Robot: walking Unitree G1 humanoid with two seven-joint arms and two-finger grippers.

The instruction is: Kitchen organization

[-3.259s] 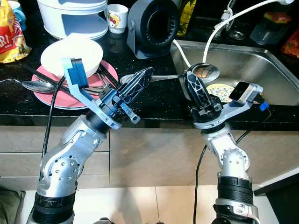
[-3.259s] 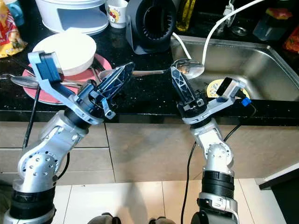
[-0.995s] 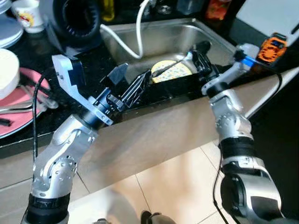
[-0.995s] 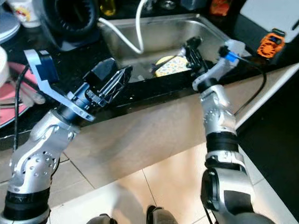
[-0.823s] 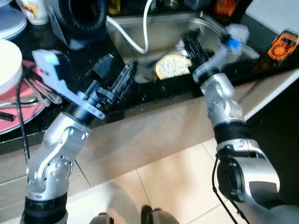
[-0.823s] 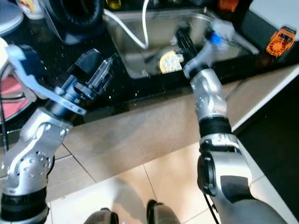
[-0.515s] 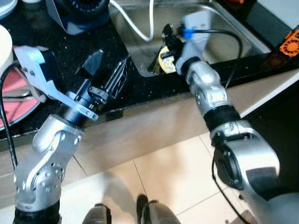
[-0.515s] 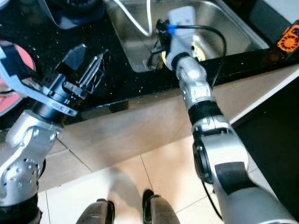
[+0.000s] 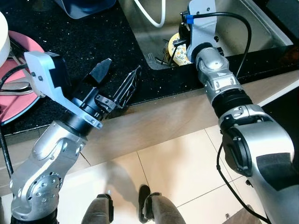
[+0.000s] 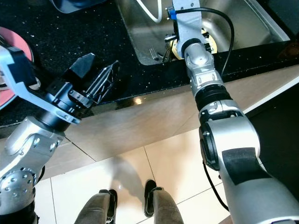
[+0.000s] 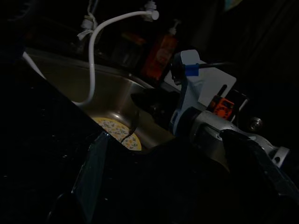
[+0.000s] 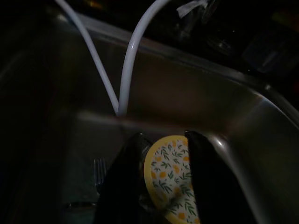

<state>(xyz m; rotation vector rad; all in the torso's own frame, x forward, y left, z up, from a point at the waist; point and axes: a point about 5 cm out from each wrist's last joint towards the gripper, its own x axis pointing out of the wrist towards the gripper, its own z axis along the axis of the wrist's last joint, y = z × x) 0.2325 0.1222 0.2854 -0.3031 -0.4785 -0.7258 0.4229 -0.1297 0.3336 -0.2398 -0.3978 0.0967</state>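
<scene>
My right gripper [image 12: 163, 135] reaches down into the steel sink [image 9: 142, 39], its fingers apart. It hangs just above a yellow patterned plate [image 12: 170, 177] that lies on the sink floor [image 9: 181, 55]. A fork [image 9: 148, 57] lies in the sink beside the plate. A thin dark utensil handle [image 11: 132, 123] hangs by the right fingertips; whether they touch it is unclear. My left gripper [image 9: 123, 65] is open and holds nothing. It hovers over the black counter [image 9: 84, 42] near its front edge, left of the sink.
A white hose [image 9: 149, 14] curls into the sink behind the plate. A pink plate [image 9: 14, 107] with cutlery lies at the counter's far left. A dark appliance base [image 9: 88, 4] stands at the back. Beige tile floor lies below the counter front.
The view has swung and tilted down. My right gripper, which held a ladle over the counter, has moved into the sink above the yellow plate. My left gripper has opened.
</scene>
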